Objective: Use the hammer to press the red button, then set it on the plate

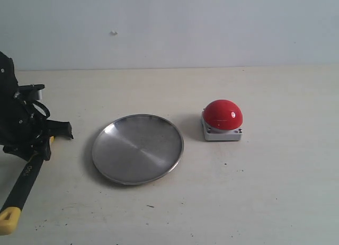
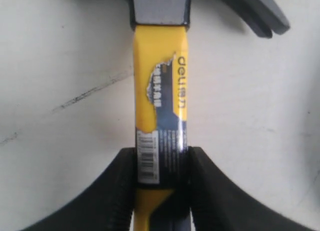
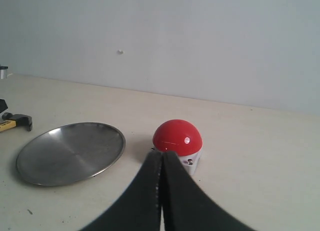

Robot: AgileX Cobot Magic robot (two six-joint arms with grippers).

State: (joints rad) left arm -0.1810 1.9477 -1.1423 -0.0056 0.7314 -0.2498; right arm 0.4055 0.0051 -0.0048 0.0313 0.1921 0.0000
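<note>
The hammer (image 1: pixel 22 184) lies aslant at the far left, its yellow end toward the front edge and its dark head (image 1: pixel 62 130) toward the plate. My left gripper (image 1: pixel 38 145) is shut on the handle's upper part; in the left wrist view the black fingers (image 2: pixel 120 191) press both sides of the labelled handle (image 2: pixel 160 96). The silver plate (image 1: pixel 137 148) sits left of centre, holding nothing. To its right stands the red button (image 1: pixel 223 114) on its grey base. My right gripper (image 3: pixel 161 156) is shut on nothing, short of the red button (image 3: pixel 177 135), and is out of the exterior view.
A pale wall closes the back of the beige table (image 1: pixel 275 192). The right wrist view also takes in the plate (image 3: pixel 70 151) and the hammer head (image 3: pixel 18 121) beyond it.
</note>
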